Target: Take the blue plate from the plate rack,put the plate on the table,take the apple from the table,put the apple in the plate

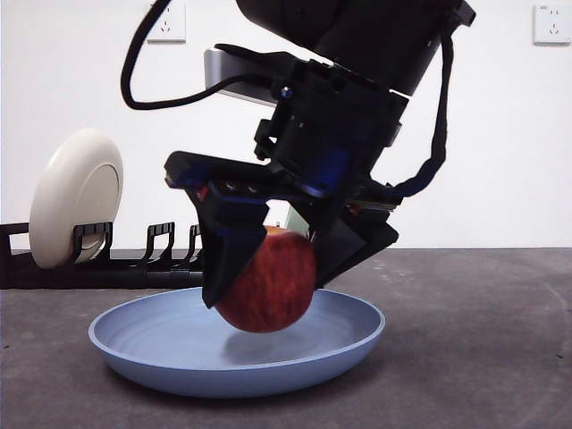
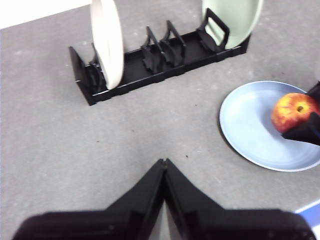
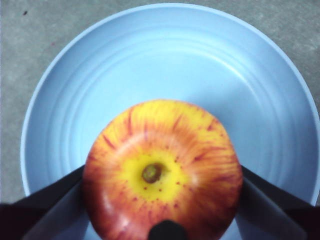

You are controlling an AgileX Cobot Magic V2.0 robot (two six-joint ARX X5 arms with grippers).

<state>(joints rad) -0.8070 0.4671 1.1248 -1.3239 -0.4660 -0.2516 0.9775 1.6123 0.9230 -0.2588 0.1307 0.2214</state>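
The blue plate (image 1: 179, 357) lies flat on the table (image 1: 483, 340), also in the right wrist view (image 3: 175, 60) and the left wrist view (image 2: 250, 125). My right gripper (image 1: 268, 286) is shut on the red apple (image 1: 268, 281), holding it just above the plate's middle; the apple (image 3: 162, 172) shows stem-up between the jaws, and also in the left wrist view (image 2: 294, 111). My left gripper (image 2: 164, 165) is shut and empty, over bare table, apart from the black plate rack (image 2: 150, 65).
The rack (image 1: 107, 259) stands behind the plate at the left and holds a cream-white plate (image 1: 76, 197) (image 2: 107, 42) and a pale green plate (image 2: 235, 20). Two wall sockets (image 1: 167, 22) sit high on the white wall.
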